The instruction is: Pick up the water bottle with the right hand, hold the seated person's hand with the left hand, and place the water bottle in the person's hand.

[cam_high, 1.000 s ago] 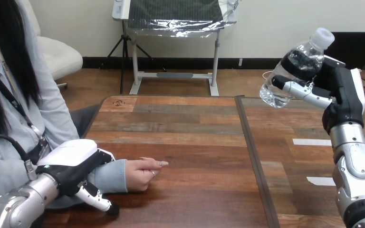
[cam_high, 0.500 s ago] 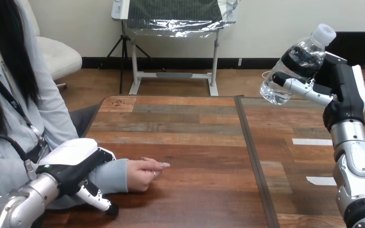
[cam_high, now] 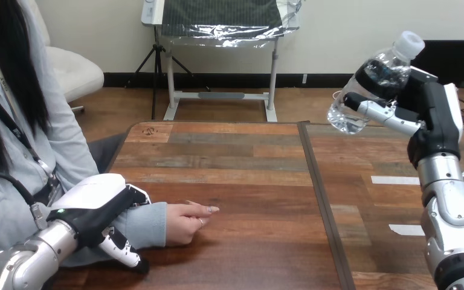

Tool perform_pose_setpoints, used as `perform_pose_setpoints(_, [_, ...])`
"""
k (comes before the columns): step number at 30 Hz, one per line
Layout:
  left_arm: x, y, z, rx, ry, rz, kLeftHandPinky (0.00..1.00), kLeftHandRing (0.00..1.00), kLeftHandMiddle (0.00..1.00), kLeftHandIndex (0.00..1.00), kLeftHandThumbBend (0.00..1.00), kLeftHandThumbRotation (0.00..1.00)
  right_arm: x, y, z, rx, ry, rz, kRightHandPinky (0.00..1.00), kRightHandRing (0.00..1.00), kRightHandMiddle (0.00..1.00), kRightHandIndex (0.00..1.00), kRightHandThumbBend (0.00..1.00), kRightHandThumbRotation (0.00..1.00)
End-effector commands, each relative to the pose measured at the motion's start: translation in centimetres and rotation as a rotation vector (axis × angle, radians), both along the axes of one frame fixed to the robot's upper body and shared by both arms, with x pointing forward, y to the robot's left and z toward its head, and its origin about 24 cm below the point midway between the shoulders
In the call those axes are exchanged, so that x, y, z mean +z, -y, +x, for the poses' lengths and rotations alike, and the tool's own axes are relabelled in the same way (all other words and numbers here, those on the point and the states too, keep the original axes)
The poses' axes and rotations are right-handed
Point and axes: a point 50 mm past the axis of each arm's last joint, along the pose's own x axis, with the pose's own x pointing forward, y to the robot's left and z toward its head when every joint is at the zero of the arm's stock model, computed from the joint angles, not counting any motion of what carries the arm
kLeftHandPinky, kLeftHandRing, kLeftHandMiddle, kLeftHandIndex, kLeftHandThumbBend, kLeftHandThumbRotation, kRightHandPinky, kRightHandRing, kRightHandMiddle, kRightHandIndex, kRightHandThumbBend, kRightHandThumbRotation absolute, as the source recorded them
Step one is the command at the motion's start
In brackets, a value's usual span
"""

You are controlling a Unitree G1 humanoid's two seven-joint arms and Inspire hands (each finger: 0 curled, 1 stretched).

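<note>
A clear water bottle with a white cap hangs tilted high above the table's right half, my right hand shut on it. At the table's left, the person's hand rests on the wood, loosely closed, with one finger pointing right. My left hand lies over the person's forearm just behind the wrist, fingers and thumb curled round the grey sleeve. The bottle is far to the right of the person's hand and well above it.
The wooden table has a dark seam running front to back right of centre. White tape strips lie on the right half. The person sits at the table's left side.
My right hand has held the bottle nearly still. My left hand and the person's forearm have barely moved along the table.
</note>
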Motion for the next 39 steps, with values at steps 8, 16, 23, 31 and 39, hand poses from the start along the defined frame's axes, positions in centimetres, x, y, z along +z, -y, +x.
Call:
perform_pose_setpoints(8, [1.2, 0.5, 0.2, -0.034, 0.118, -0.026, 0.28, 0.33, 0.39, 0.37, 0.95, 0.00, 2.7, -1.8, 1.0, 0.067, 0.129, -0.008, 0.29, 0.34, 0.41, 0.44, 0.78, 0.00])
perform_pose_setpoints(16, [1.8, 1.0, 0.1, -0.042, 0.148, -0.038, 0.24, 0.30, 0.37, 0.35, 0.92, 0.00, 2.4, -2.6, 1.0, 0.086, 0.120, -0.046, 0.30, 0.36, 0.41, 0.44, 0.79, 0.00])
perform_pose_setpoints(23, [2.4, 1.5, 0.2, -0.057, 0.177, -0.045, 0.23, 0.30, 0.36, 0.35, 0.90, 0.00, 2.0, -3.4, 1.0, 0.117, 0.112, -0.057, 0.31, 0.37, 0.42, 0.44, 0.78, 0.00])
perform_pose_setpoints(31, [3.2, 1.9, 0.3, -0.069, 0.205, -0.059, 0.24, 0.29, 0.36, 0.34, 0.89, 0.00, 1.5, -4.3, 0.9, 0.159, 0.106, -0.058, 0.32, 0.37, 0.43, 0.45, 0.77, 0.00])
perform_pose_setpoints(39, [4.2, 2.4, 0.5, -0.072, 0.223, -0.067, 0.23, 0.28, 0.35, 0.35, 0.87, 0.00, 0.7, -5.2, 0.8, 0.205, 0.077, -0.051, 0.34, 0.38, 0.45, 0.46, 0.76, 0.00])
